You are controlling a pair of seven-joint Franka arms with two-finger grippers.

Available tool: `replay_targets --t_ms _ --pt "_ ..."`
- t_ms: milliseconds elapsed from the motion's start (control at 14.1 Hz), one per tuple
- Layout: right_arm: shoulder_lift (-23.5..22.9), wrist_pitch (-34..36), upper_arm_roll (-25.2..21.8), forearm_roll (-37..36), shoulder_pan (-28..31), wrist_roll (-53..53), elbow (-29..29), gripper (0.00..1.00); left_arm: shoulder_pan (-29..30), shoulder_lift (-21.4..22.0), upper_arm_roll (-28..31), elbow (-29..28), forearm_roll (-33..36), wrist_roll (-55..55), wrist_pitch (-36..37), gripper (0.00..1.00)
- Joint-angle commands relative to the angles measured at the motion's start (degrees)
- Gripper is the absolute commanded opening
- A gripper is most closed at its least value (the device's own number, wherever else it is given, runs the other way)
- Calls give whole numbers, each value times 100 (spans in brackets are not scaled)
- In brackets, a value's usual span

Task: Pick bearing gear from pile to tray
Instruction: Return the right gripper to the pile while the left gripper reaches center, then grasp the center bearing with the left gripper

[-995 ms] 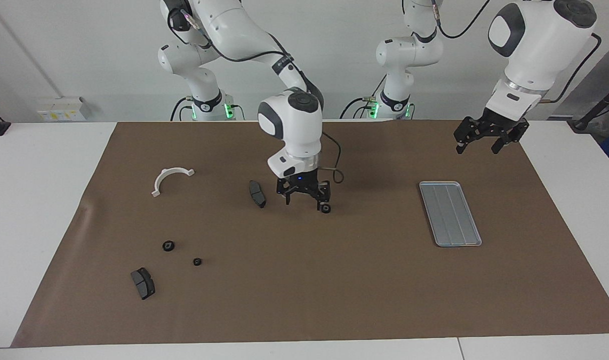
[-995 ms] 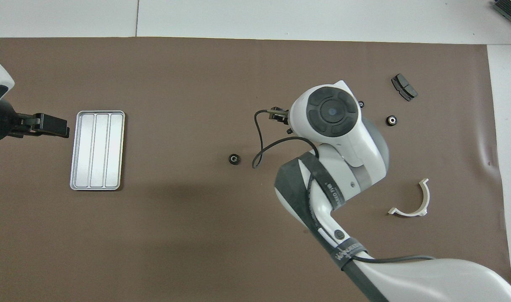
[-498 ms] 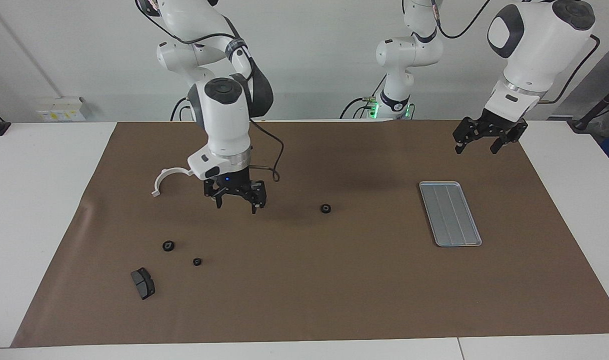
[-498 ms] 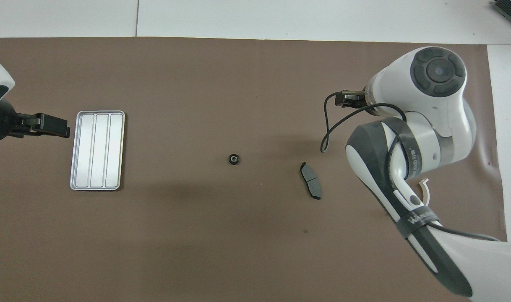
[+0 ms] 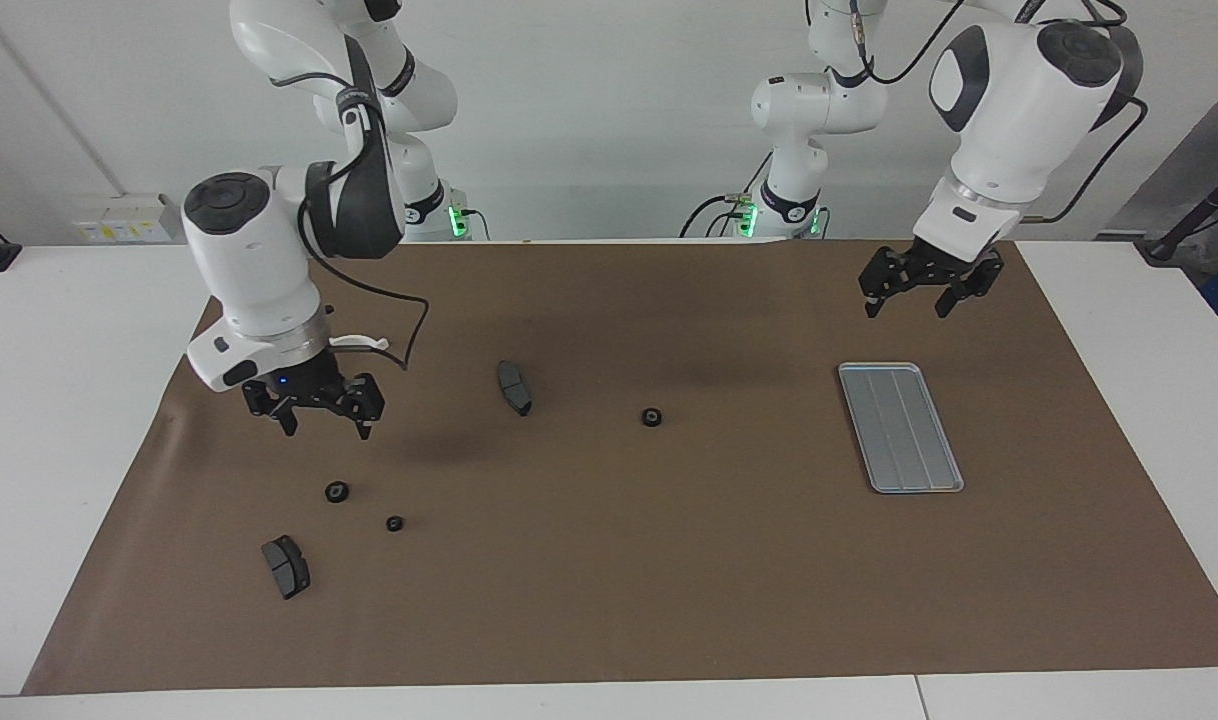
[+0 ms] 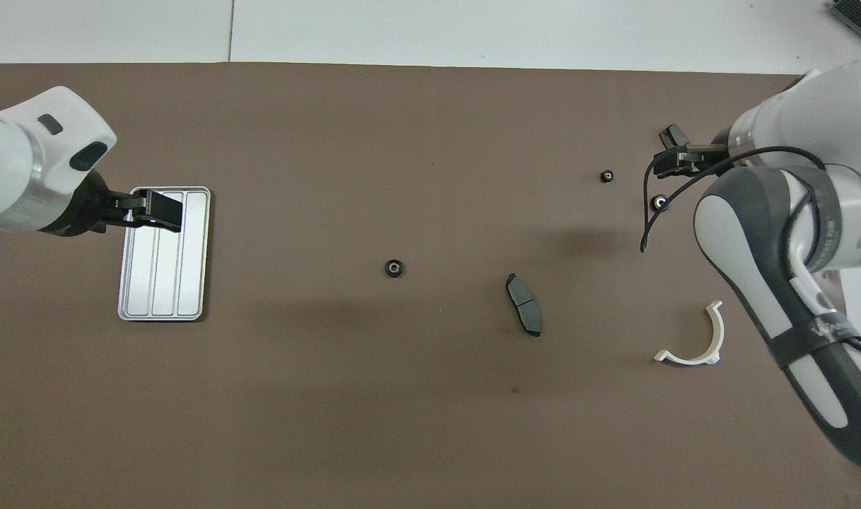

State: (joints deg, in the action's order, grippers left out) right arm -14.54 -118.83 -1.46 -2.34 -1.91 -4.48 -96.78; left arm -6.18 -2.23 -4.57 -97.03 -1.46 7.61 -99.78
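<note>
A single black ring [image 5: 651, 417] lies alone on the brown mat [image 5: 609, 600] near the middle of the tabletop, between the tray [image 5: 900, 427] and a dark grey curved pad [image 5: 514, 387]. The tray, silver-grey with lengthwise grooves, sits flat toward the left arm's end, with nothing in it. Two more black rings [image 5: 337, 491] [image 5: 394, 523] rest close together toward the right arm's end, with a second dark pad [image 5: 286, 566] just farther from the robots than they are. A white half-ring bracket [image 6: 692, 339] lies nearer to the robots than those rings, partly hidden by the right arm in the facing view.

The right claw [image 5: 315, 412] hangs in the air over the mat just above the two rings, its fingers spread wide and holding nothing. The left claw [image 5: 917, 290] hovers high above the tray, also spread wide and empty
</note>
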Motion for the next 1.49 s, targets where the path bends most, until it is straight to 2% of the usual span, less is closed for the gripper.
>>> replay_targets --t_ms 0,142,213,356,498,640,853,1067,1209,1422 --pt "136 9 94 190 374 560 -192 100 -374 -602 53 579 40 547 -15 100" --pt "92 -78 94 199 585 833 -270 100 -628 -901 61 615 49 829 -138 100" --pt "31 -183 94 208 647 913 -297 100 -673 -955 53 615 31 865 -434 100" --pt "-118 -700 94 295 744 1080 -472 100 -769 -1130 53 580 49 874 -779 100" --pt "-259 -966 94 348 762 1107 -569 100 -1067 -1541 70 615 127 1136 -955 100" --pt "-382 -1037 94 357 736 1107 -596 100 -1262 -1763 62 563 330 1637 -1594 100" --pt "-715 -1519 137 357 674 1107 -587 100 -1692 -2184 70 580 339 2191 -2052 100" --pt "-1023 -1818 269 348 665 1124 -570 100 -1894 -2360 62 528 330 2455 -2352 100" --pt "-1208 -1837 322 348 613 1151 -570 100 -2070 -2361 70 239 356 2833 -2625 100" --pt "-1244 -1784 313 340 551 1168 -587 100 -2281 -2247 70 -183 374 2851 -2740 100"
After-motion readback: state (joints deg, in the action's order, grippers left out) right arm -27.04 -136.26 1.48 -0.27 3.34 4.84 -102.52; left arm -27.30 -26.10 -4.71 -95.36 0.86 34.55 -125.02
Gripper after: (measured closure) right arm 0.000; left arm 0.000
